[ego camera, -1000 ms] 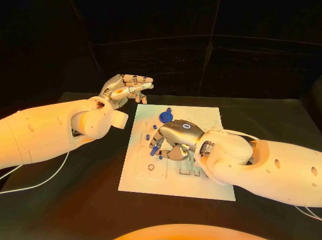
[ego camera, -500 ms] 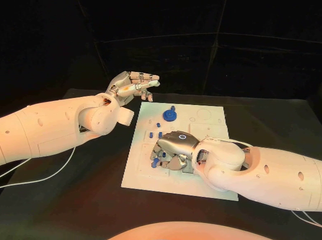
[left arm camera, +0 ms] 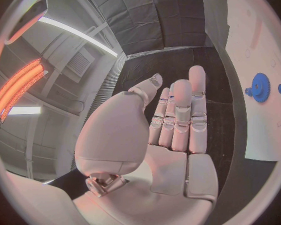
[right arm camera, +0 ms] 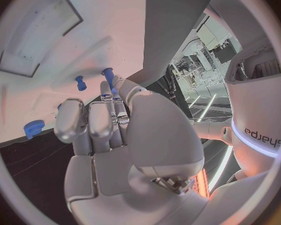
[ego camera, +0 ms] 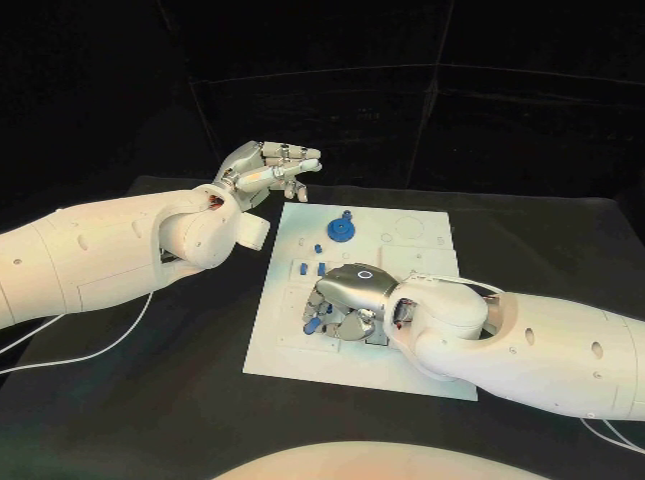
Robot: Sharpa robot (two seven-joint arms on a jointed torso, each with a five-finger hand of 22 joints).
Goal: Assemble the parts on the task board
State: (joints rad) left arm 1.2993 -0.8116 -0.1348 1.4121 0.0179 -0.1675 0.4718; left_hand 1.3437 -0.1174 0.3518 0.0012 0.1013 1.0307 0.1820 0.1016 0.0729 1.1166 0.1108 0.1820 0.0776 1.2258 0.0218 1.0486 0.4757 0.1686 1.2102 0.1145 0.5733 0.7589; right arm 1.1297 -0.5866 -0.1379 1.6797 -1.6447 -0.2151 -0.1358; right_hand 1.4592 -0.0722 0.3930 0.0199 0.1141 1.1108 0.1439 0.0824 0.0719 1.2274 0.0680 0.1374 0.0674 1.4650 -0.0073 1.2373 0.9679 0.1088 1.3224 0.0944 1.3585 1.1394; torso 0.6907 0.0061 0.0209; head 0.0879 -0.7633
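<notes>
A: Starting with the head view, where does everything sit?

B: The flat white rectangular task board [ego camera: 409, 375] lies mid-table on the black table [ego camera: 149, 400]. A round blue toothed gear with a short stub [ego camera: 344, 229] rests near the board's far edge, and a few small blue peg-like parts [ego camera: 319, 268] stand just nearer the robot. The right hand [ego camera: 345, 305] hovers low over the board's left half with its fingers curled down among those pegs; a blue piece [ego camera: 311, 326] shows at its fingertips, but whether it is pinched cannot be told from here. The left hand [ego camera: 269, 167] is raised beyond the board's far left corner, holding nothing.

A: And the left wrist view?

B: The left hand [left arm camera: 172, 125] is released, fingers [left arm camera: 197, 105] partly bent and side by side, palm bare. The blue gear [left arm camera: 260, 87] lies on the board [left arm camera: 265, 130], well apart from it.

A: The right wrist view?

B: The right hand [right arm camera: 109, 135] has its fingers [right arm camera: 70, 122] bent toward the board [right arm camera: 84, 40]. One small blue peg [right arm camera: 81, 83] stands clear of them; a second [right arm camera: 108, 75] stands just at a fingertip, and contact cannot be confirmed. The gear [right arm camera: 33, 128] sits by the board's edge.

A: How would the parts handle?

B: Judging by looks, they are light, rigid, smooth plastic, likely to tip or skid if nudged. A peg probably wants a fingertip pinch on its shaft, kept upright; the gear is likely best taken by its toothed rim or the stub.
</notes>
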